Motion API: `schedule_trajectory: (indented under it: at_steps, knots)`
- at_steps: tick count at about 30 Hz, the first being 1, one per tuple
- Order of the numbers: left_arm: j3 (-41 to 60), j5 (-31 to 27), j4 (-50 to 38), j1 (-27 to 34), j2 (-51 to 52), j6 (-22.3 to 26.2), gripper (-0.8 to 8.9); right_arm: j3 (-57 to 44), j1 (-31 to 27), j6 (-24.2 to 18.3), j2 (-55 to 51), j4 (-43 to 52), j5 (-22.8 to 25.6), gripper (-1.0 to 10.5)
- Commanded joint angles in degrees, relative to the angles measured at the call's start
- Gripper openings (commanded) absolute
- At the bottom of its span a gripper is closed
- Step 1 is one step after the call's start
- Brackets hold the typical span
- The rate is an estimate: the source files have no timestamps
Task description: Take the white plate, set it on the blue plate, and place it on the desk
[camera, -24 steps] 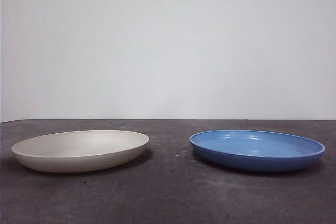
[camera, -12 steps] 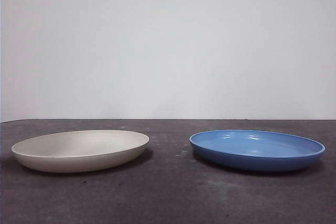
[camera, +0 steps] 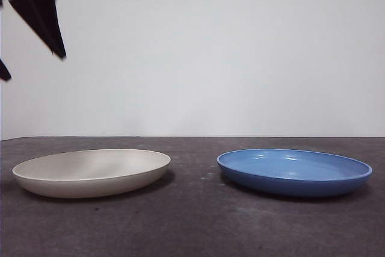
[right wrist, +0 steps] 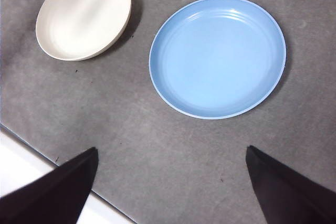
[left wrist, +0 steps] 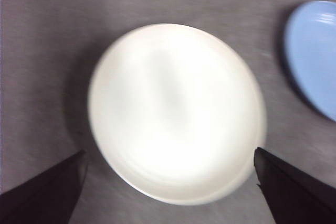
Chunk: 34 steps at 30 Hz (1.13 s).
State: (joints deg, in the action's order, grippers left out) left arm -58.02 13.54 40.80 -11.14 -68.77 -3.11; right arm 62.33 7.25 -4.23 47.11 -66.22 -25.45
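Resting apart on the desk (camera: 198, 227): white plate (camera: 91, 171) left, blue plate (camera: 294, 171) right, both untouched. Newly descending into the front view's upper left, above the white plate: left end effector (left wrist: 168, 182), spread wide, holding nothing, likely starting pickup.

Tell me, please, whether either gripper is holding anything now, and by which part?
Nothing is held. The left gripper hangs open above the white plate; the right gripper is open too.
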Motion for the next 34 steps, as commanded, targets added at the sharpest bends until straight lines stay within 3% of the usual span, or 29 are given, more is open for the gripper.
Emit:
schedule_trajectory:
  at_steps: [1, 16, 27, 34]
  knots:
    - [-1.5, -3.7, -2.0, 0.0, -5.0, -0.3, 4.91, 1.2, 0.3, 0.4, 0.3, 0.2, -0.1, 4.5]
    - [-1.6, -4.7, -8.9, 3.0, -22.2, 0.0, 4.91, 1.2, 0.6, 0.4, 0.3, 0.5, -0.1, 4.5]
    - [-1.6, -4.4, -12.1, 2.9, -26.0, -0.7, 4.59, 1.2, 0.5, 0.4, 0.3, 0.6, 0.0, 4.5]
    - [-1.6, -0.4, -13.2, 2.9, -27.3, -1.1, 4.47, 1.2, 0.5, 0.4, 0.3, 0.7, 0.0, 4.5]
